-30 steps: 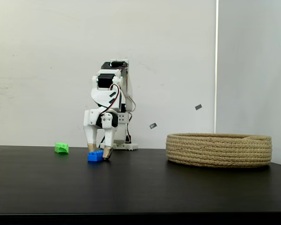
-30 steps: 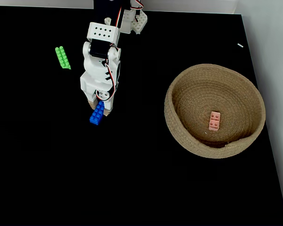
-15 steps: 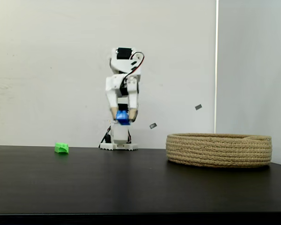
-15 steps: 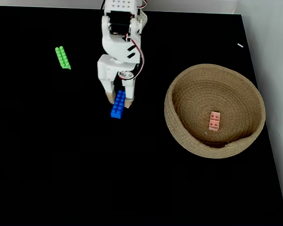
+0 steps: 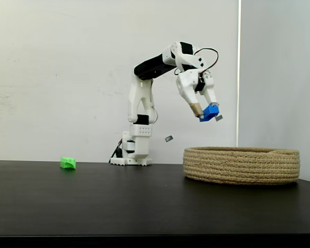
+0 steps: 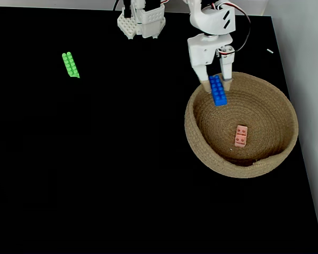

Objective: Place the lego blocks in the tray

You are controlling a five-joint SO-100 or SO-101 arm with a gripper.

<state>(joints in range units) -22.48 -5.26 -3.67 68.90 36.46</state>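
In the side-on fixed view, the end effector hangs in the air, clamped on the blue brick, which sticks out toward 4 o'clock from between the fingers. It sits high above the tray, over the tray's left part as this view shows it. The green brick lies on the tabletop far off at 9 o'clock from the tray. The step in hand looks like the carry to the drop point, with the release not yet made. Counted here: one blue brick, one green brick, one tray.

In the top-down fixed view, the end effector reaches in from 12 o'clock, its fingers closed on the top end of the blue brick, whose length runs toward 6 o'clock across the tray's rim and inner slope. The pink brick already lies inside the tray, near its middle, at about 5 o'clock from the blue one and apart from it. The green brick rests on the bare tabletop well apart at 10 o'clock from the tray. The next move probably calls for a little more reach toward the middle, then opening the fingers so the brick falls inside, not on the rim. Counted here: three bricks, one of each colour; one in the tray, one held, one left to fetch.
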